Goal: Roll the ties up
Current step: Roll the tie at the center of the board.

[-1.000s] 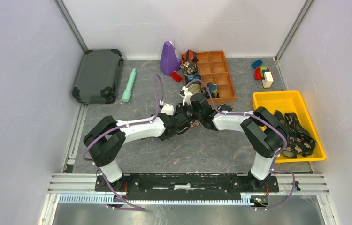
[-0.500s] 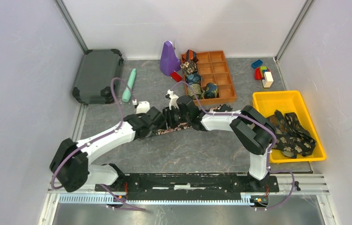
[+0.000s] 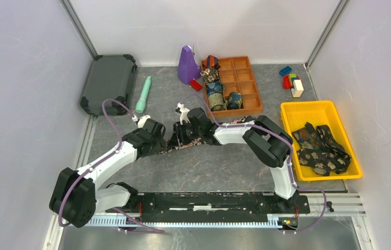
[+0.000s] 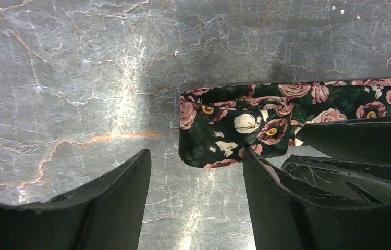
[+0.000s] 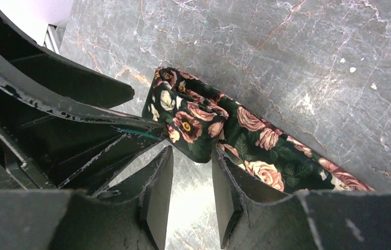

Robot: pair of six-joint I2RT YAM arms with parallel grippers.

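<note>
Floral tie (image 4: 235,122) on the counter (image 4: 52,78), its end between the left tool (image 4: 196,156) and the right tool (image 5: 192,152).
The dark tie with pink roses lies flat and its end is folded over once. The left tool is spread wide, with the fold just in front of its gap. The right tool is partly spread, its tips at the fold but not pinching it. Rolled ties (image 3: 216,99) sit in the orange tray (image 3: 243,75), and loose ties (image 3: 321,148) lie in the yellow bin (image 3: 303,117).

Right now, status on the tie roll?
Left fingers open, empty. Right fingers open at the fold. Floral tie flat on table, one end folded over, not rolled. Nothing blocking.
</note>
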